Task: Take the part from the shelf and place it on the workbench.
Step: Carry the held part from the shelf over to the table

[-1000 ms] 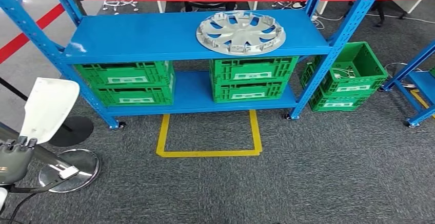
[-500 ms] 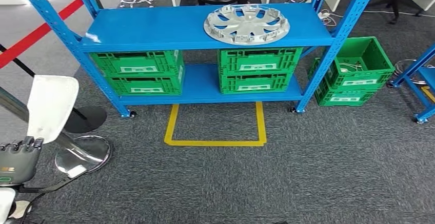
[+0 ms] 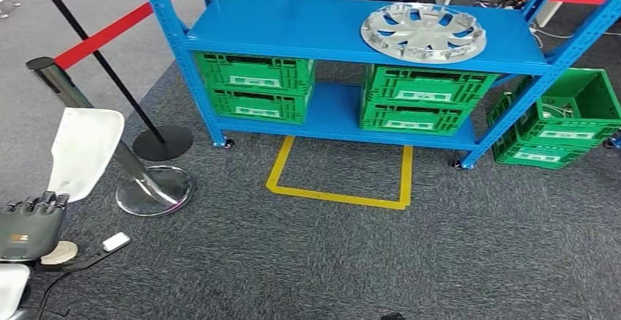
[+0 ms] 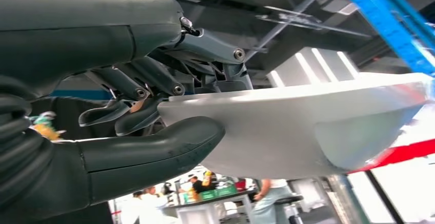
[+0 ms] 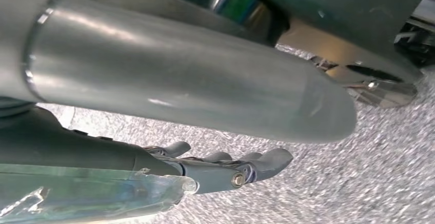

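A white curved panel part [image 3: 84,151] stands up from my left hand [image 3: 29,226] at the lower left of the head view. In the left wrist view my left hand [image 4: 128,106] grips the white part [image 4: 308,126] by its edge, thumb below and fingers above. The blue shelf [image 3: 293,27] stands ahead and to the right, well away from the hand. My right hand [image 5: 231,167] hangs over grey carpet with its fingers stretched out and nothing in them.
A silver hubcap [image 3: 423,32] lies on the shelf top. Green crates [image 3: 256,86] fill the lower level, and another green crate [image 3: 560,118] stands on the floor at the right. Chrome stanchion base [image 3: 154,188], black base [image 3: 162,143], red rope [image 3: 124,20], yellow floor marking [image 3: 340,195].
The camera has swung left: the shelf now sits further right and a chrome post with a red rope has come into view. The white part stays in my left hand.
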Controlling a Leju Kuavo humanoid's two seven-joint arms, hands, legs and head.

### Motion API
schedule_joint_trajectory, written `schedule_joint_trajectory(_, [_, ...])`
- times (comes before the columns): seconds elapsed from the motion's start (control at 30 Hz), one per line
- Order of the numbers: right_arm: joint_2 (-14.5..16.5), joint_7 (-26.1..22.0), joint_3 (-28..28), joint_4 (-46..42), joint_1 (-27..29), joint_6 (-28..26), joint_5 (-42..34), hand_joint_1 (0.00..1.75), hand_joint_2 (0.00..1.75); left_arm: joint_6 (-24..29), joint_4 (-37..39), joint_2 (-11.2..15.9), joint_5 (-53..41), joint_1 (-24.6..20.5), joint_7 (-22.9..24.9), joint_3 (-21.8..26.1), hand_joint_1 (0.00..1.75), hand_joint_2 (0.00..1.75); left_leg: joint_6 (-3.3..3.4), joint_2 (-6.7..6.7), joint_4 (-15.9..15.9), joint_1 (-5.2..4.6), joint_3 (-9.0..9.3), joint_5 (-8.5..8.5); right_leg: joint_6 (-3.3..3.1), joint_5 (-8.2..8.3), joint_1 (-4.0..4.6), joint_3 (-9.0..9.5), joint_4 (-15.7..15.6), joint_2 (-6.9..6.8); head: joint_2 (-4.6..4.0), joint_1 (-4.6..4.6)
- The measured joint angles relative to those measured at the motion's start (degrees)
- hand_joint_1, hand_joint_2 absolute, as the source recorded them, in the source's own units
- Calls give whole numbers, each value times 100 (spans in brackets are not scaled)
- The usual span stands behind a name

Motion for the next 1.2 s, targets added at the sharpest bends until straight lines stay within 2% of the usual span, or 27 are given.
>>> schedule_joint_trajectory(0.07, [-22,3,5,0,1,28,-14,0,0,-29,1,-67,0,-108,-48,-20,175,175,57,-120,-4,-5,-35,30,30,-346,-15,-333,693,312,0,22])
schedule_joint_trajectory(0.1, [-25,7,7,0,7,34,-17,0,0,-39,1,-106,0,-149,-70,-27,175,175,80,-184,-4,-16,-56,43,28,-509,-16,-552,1117,377,0,25])
schedule_joint_trajectory(0.13, [-28,11,9,0,14,37,-19,0,0,-45,1,-141,0,-173,-92,-31,175,175,95,-249,-3,-29,-71,54,18,-593,-15,-728,1433,400,0,26])
schedule_joint_trajectory(0.17, [-28,15,10,0,21,39,-19,0,0,-50,2,-173,0,-185,-127,-31,175,175,106,-317,-2,-43,-80,63,1,-572,-13,-821,1565,409,0,26])
schedule_joint_trajectory(0.2, [-28,16,11,0,26,39,-20,0,0,-58,2,-202,0,-191,-190,-24,175,175,111,-386,-2,-54,-82,71,-26,-429,-10,-793,1449,424,0,25])
schedule_joint_trajectory(0.23, [-30,14,11,0,27,39,-22,0,0,-67,2,-236,0,-194,-284,-3,175,175,112,-459,-1,-61,-80,79,-60,-205,-4,-657,1123,468,0,25])
schedule_joint_trajectory(0.3, [-47,4,13,4,25,40,-31,0,0,-87,1,-327,0,-200,-548,84,175,175,94,-601,7,-63,-94,101,-141,196,-7,-305,297,773,0,21])
schedule_joint_trajectory(0.37, [-68,-17,15,9,22,56,-48,0,0,-110,-3,-458,0,-200,-874,230,175,175,38,-736,17,-37,-159,142,-161,316,-10,-119,-124,1012,0,19])
schedule_joint_trajectory(0.43, [-73,-42,23,11,21,86,-71,0,0,-144,-17,-589,0,-160,-1261,443,175,175,-40,-865,7,0,-225,196,-153,334,-8,-92,-184,932,0,20])
schedule_joint_trajectory(0.47, [-76,-50,29,11,21,102,-85,0,0,-166,-33,-649,0,-129,-1474,571,175,175,-70,-811,24,-1,-256,191,-167,361,-15,-87,-216,861,0,15])
schedule_joint_trajectory(0.5, [-79,-60,36,12,22,115,-98,0,0,-195,-58,-713,0,-108,-1680,711,175,175,-97,-682,119,-7,-315,121,-184,390,-25,-76,-251,784,0,2])
schedule_joint_trajectory(0.57, [-85,-74,43,13,25,139,-122,0,0,-276,-128,-847,0,-104,-2010,963,175,175,-148,-331,633,-15,-565,-199,-206,422,-34,-66,-296,615,0,-23])
schedule_joint_trajectory(0.63, [-85,-76,46,13,34,152,-133,0,0,-361,-196,-969,0,-113,-2192,1165,175,175,-208,-211,1339,10,-888,-516,-213,423,-32,-79,-296,436,0,-33])
schedule_joint_trajectory(0.67, [-84,-77,48,13,37,158,-136,0,0,-393,-222,-1020,0,-112,-2246,1248,175,175,-232,-198,1526,24,-963,-551,-212,421,-32,-82,-295,348,0,-34])
schedule_joint_trajectory(0.7, [-84,-77,50,13,39,162,-138,0,0,-413,-244,-1062,0,-111,-2284,1323,175,175,-250,-184,1502,37,-932,-482,-208,418,-34,-83,-295,258,0,-33])
schedule_joint_trajectory(0.73, [-83,-78,52,13,38,167,-139,0,0,-422,-264,-1095,0,-110,-2308,1387,175,175,-264,-145,1266,47,-788,-330,-199,413,-36,-80,-294,174,0,-33])
schedule_joint_trajectory(0.77, [-83,-78,53,13,35,171,-139,0,0,-427,-287,-1118,0,-110,-2324,1440,175,175,-275,-47,895,52,-567,-148,-183,404,-35,-72,-291,99,0,-32])
schedule_joint_trajectory(0.8, [-87,-79,54,15,31,173,-140,0,0,-427,-310,-1142,0,-117,-2337,1488,175,175,-283,119,505,34,-346,-18,-157,387,-18,-67,-279,29,0,-38])
schedule_joint_trajectory(0.87, [-96,-82,54,18,23,174,-146,0,0,-423,-348,-1184,0,-123,-2343,1561,175,175,-207,313,52,5,-107,90,-99,351,26,-59,-252,-93,0,-34])
schedule_joint_trajectory(0.9, [-100,-83,54,20,21,173,-154,0,0,-422,-360,-1201,0,-120,-2346,1585,175,175,-152,311,0,-14,-98,79,-75,337,44,-54,-245,-155,0,-30])
schedule_joint_trajectory(0.93, [-100,-85,55,20,17,173,-163,0,0,-423,-368,-1209,0,-110,-2363,1605,175,175,-85,222,4,-13,-115,90,-58,327,42,-44,-244,-219,0,-21])
schedule_joint_trajectory(0.97, [-100,-87,55,20,13,173,-174,0,0,-432,-382,-1212,0,-100,-2393,1632,175,175,-45,157,1,-13,-126,97,-28,301,29,-46,-227,-212,0,-19])
schedule_joint_trajectory(1.03, [-99,-97,56,20,8,173,-198,0,0,-486,-444,-1220,3,-106,-2523,1728,175,175,31,30,-7,-4,-138,118,31,105,-4,-169,54,28,0,-10])
schedule_joint_trajectory(1.1, [-97,-102,56,20,16,181,-220,0,0,-575,-540,-1241,20,-121,-2716,1858,175,175,83,-100,-9,-5,-152,132,54,-262,-21,-512,788,327,0,-1])
schedule_joint_trajectory(1.13, [-92,-101,56,20,26,187,-226,0,0,-615,-581,-1255,34,-122,-2812,1919,175,175,96,-170,-9,-12,-159,137,48,-415,-22,-708,1185,378,0,-1])
schedule_joint_trajectory(1.17, [-87,-99,57,20,37,193,-228,0,0,-650,-618,-1267,48,-118,-2890,1981,175,175,102,-248,-8,-17,-164,141,38,-482,-23,-849,1454,398,0,-2])
schedule_joint_trajectory(1.2, [-81,-98,57,20,45,198,-230,0,0,-679,-649,-1277,60,-112,-2951,2039,175,175,102,-328,-7,-21,-165,146,26,-439,-24,-895,1513,407,0,-2])
